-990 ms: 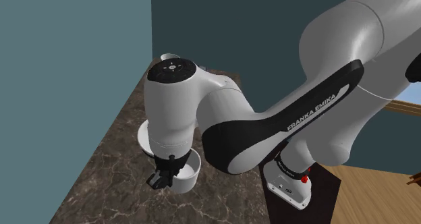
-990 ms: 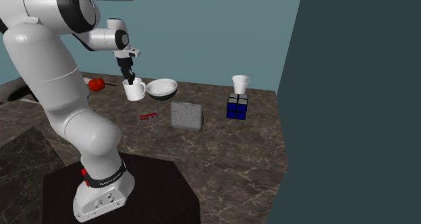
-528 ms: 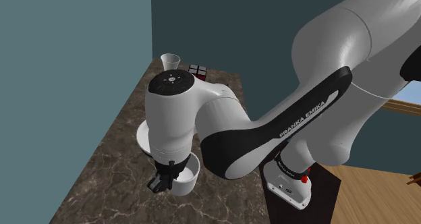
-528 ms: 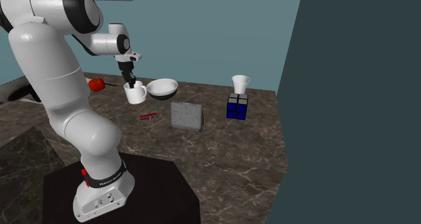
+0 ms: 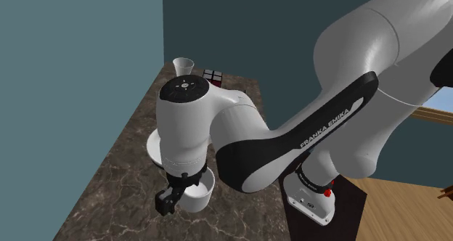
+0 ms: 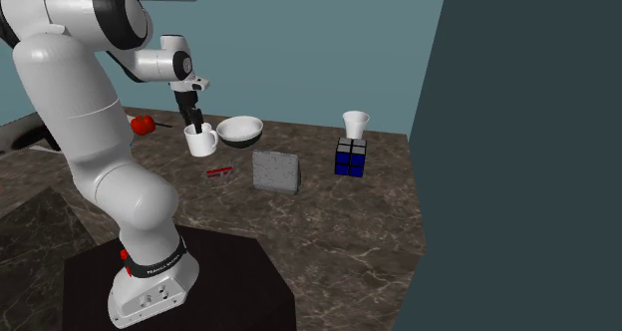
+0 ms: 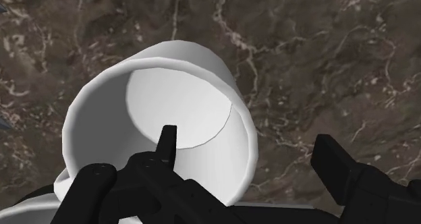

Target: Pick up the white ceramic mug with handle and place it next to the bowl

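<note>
We saw a dark brown marble countertop [image 5: 120,170] running from the lower left of the shoulder view up toward the top centre. There it met a lighter teal wall [image 5: 65,51] on the left and a darker teal wall [image 5: 247,22] behind. At the lower right lay a wooden floor [image 5: 406,210], and at the right edge a wooden strip [image 5: 435,116] bordered a pale blue patch [image 5: 445,101]. In the second exterior view the countertop [image 6: 349,229] spread across the middle, with a dark panel [image 6: 528,160] along the right.
</note>
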